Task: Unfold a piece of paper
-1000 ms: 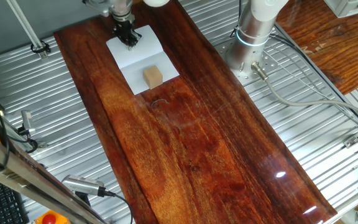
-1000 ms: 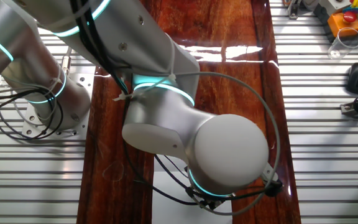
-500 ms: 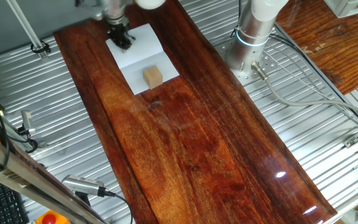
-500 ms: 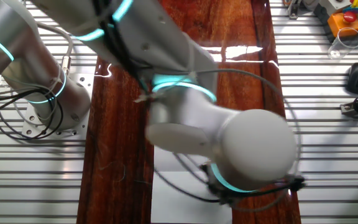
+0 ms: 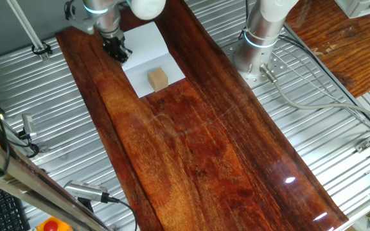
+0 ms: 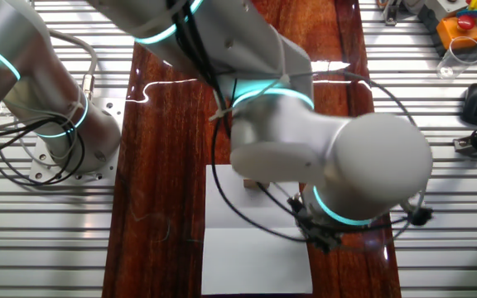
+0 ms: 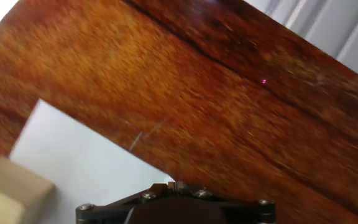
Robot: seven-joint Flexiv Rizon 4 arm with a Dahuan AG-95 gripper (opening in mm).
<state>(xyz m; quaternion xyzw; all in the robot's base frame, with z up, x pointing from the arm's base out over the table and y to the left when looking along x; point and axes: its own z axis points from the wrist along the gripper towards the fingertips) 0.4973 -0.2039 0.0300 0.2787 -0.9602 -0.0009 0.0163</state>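
Observation:
The white paper (image 5: 151, 52) lies flat at the far end of the dark wooden board (image 5: 198, 141), with a crease across it in the other fixed view (image 6: 255, 248). A small tan block (image 5: 158, 79) stands on its near part. My gripper (image 5: 117, 50) is down at the paper's left edge. In the hand view the paper (image 7: 86, 165) ends right at my gripper (image 7: 173, 185), and the block (image 7: 8, 190) is at the lower left. The jaws look closed together. I cannot tell whether a layer of paper is pinched between them.
The arm's base (image 5: 261, 38) stands on the ribbed metal table (image 5: 63, 128) right of the board, with cables beside it. My arm (image 6: 330, 157) hangs over the board and hides part of the paper. Tools and a red button lie at the table's near left.
My gripper has moved left, from over the middle of the paper's far part to its left edge. The paper and the block lie where they were.

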